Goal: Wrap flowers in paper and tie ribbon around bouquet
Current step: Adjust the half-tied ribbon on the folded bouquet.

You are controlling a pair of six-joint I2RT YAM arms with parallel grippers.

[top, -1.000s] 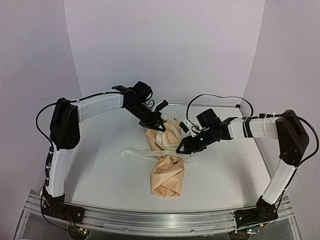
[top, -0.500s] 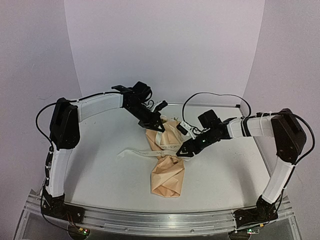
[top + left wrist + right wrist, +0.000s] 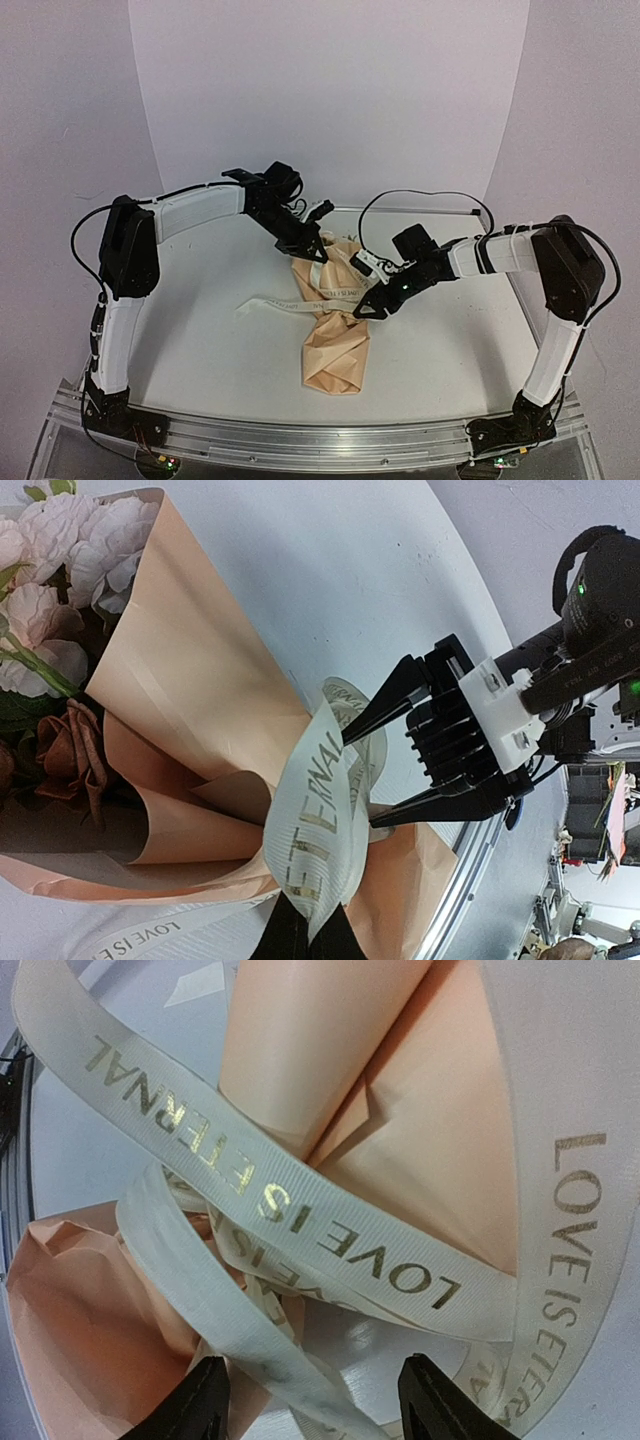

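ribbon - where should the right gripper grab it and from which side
Grip the small loop of the ribbon standing off the bouquet at its narrow waist, pinching across the flat faces. Come from the right, where the right gripper sits with open jaws: the loop stands clear of the paper, while the other strand is pinched by the left gripper.

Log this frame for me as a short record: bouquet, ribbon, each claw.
bouquet: smooth peach paper cone of pink and rust roses, lying on the white table
ribbon: cream fabric ribbon with gold lettering, looped loosely at the cone's waist
left claw: shut on the ribbon
right claw: open, jaws around a ribbon loop
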